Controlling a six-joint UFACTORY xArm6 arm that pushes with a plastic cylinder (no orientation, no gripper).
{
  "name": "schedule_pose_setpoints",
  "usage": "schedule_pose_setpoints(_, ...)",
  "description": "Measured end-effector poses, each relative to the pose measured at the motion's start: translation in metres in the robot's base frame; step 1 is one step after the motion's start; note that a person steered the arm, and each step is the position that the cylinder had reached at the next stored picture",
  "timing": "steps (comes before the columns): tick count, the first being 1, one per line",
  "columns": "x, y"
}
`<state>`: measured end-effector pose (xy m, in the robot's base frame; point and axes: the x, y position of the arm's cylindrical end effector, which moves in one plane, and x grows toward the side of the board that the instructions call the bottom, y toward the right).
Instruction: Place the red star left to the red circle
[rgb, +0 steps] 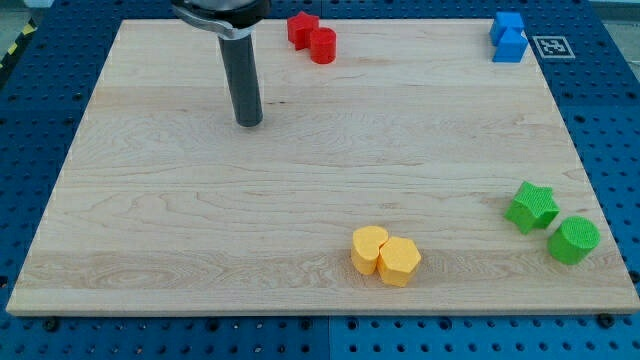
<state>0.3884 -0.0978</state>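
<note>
The red star (301, 28) sits at the view's top edge of the wooden board, touching the red circle (323, 46), which lies just to its lower right. My tip (249, 122) rests on the board to the lower left of both red blocks, apart from them by a clear gap.
Two blue blocks (509, 37) touch each other at the view's top right. A green star (531, 207) and a green circle (574, 240) lie at the right edge. Two yellow blocks (385, 254) touch near the bottom middle. The wooden board (150, 230) lies on a blue pegboard.
</note>
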Motion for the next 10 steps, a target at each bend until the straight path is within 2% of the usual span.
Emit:
schedule_pose_setpoints(2, -0.059, -0.05)
schedule_pose_setpoints(4, -0.162, -0.058)
schedule_pose_setpoints(6, -0.196, -0.045)
schedule_pose_setpoints(8, -0.197, -0.018)
schedule_pose_setpoints(10, -0.196, 0.042)
